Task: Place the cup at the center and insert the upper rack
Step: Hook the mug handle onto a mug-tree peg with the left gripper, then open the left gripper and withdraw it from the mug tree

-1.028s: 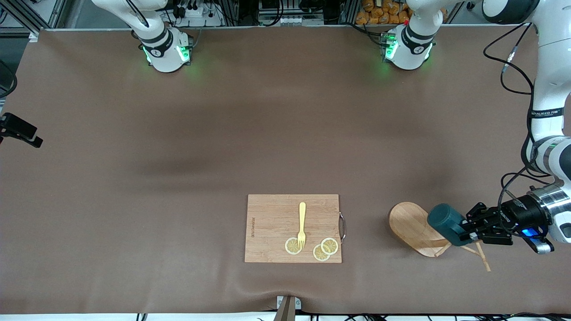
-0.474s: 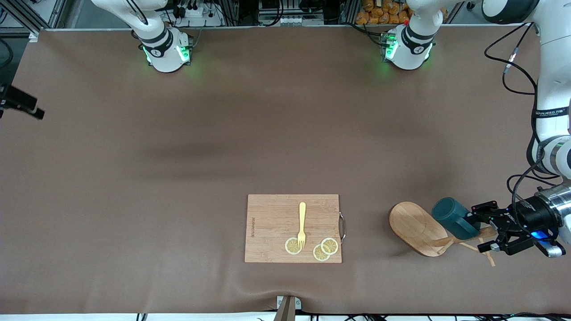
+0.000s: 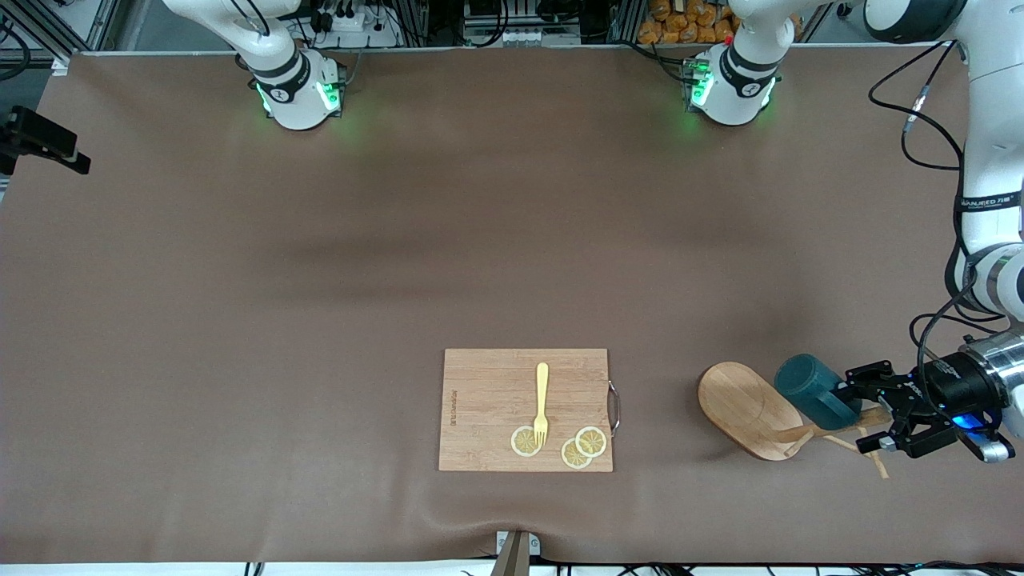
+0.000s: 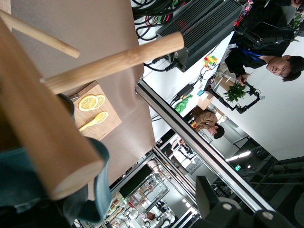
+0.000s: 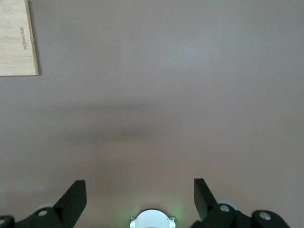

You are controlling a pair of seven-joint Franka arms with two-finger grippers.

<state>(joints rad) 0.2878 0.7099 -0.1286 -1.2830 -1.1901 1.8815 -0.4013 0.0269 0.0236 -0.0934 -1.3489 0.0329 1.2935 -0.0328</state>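
The upper rack (image 3: 744, 408), a bamboo mug tree, stands upright toward the left arm's end of the table. The dark teal cup (image 3: 814, 390) hangs on the rack beside its post. My left gripper (image 3: 861, 410) is open, one finger on each side of the post just past the cup, gripping nothing. In the left wrist view the post (image 4: 42, 142), a peg (image 4: 114, 61) and the cup (image 4: 97, 190) fill the near field. My right gripper (image 5: 140, 183) is open and empty, high over bare table.
A wooden cutting board (image 3: 488, 392) lies near the front edge at the table's middle, carrying a yellow fork (image 3: 542, 404) and three lemon slices (image 3: 582, 446). A black part of the right hand (image 3: 44, 144) shows at the right arm's end of the table.
My left gripper has opened and let go of the cup, drawing back slightly toward the left arm's end. The cup has settled on the rack. The right hand has shifted toward the robots' side.
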